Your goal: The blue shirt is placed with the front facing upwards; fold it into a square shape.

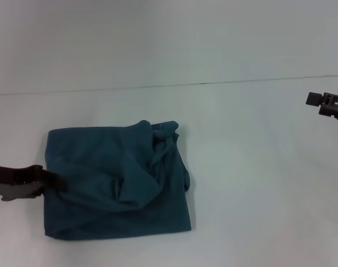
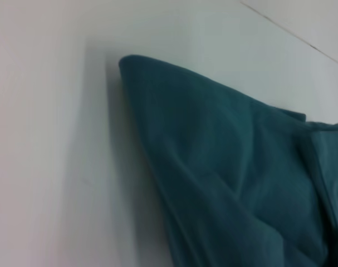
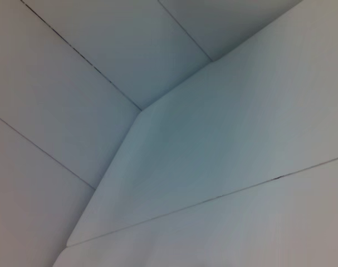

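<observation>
the shirt [image 1: 116, 183] lies on the table [image 1: 252, 183] folded into a rough square, with a bunched ridge of cloth along the side far from the left claw [image 1: 56, 182]. that claw sits low at the shirt's near edge, its tip touching or just into the fold; i cannot tell whether it is wide, narrow or pinching cloth. in the left wrist view the shirt [image 2: 224, 167] rises just ahead of the claw as a smooth rounded edge. to finish well, i judge the claw should keep flat to the table and leave the neat edge undisturbed, then tidy the bunched side. the right claw [image 1: 330, 104] hangs well apart, raised; its opening i cannot tell.
</observation>
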`<action>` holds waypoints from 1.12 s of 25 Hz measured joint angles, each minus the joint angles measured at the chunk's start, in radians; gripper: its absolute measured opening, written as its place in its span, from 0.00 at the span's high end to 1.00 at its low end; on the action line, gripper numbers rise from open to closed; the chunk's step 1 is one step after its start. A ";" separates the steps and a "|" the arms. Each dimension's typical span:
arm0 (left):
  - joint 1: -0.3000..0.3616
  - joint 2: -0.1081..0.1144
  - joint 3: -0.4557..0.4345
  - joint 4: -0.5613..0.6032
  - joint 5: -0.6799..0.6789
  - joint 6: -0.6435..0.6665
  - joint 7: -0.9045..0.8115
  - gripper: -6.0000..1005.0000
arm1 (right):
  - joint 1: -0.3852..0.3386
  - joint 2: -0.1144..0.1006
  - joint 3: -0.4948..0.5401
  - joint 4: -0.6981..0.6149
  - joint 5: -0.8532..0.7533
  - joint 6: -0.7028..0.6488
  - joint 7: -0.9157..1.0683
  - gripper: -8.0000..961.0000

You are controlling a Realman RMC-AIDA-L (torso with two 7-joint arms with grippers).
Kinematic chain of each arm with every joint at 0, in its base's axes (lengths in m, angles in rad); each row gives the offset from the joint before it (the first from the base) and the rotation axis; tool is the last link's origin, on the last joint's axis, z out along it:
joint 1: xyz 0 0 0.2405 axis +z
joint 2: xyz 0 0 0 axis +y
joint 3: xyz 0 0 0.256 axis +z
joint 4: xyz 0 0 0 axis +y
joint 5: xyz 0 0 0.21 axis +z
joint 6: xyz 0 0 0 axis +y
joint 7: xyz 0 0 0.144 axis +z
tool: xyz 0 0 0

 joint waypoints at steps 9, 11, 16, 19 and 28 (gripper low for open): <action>0.008 0.002 -0.021 0.041 0.066 0.010 -0.028 0.59 | 0.002 -0.001 0.000 0.000 0.000 -0.001 0.001 0.05; 0.023 -0.001 -0.045 0.078 0.073 0.007 -0.042 0.51 | 0.002 -0.001 0.000 0.000 0.000 -0.002 0.001 0.05; 0.057 -0.030 -0.113 0.193 0.003 0.027 -0.038 0.28 | -0.002 -0.001 0.000 0.000 -0.002 0.000 -0.008 0.05; 0.063 -0.040 -0.118 0.203 -0.099 0.048 -0.011 0.11 | -0.010 0.000 0.006 -0.005 -0.003 0.001 -0.014 0.05; 0.025 -0.099 -0.087 0.087 -0.205 0.033 0.071 0.05 | -0.009 -0.001 0.008 -0.011 -0.002 0.002 -0.042 0.05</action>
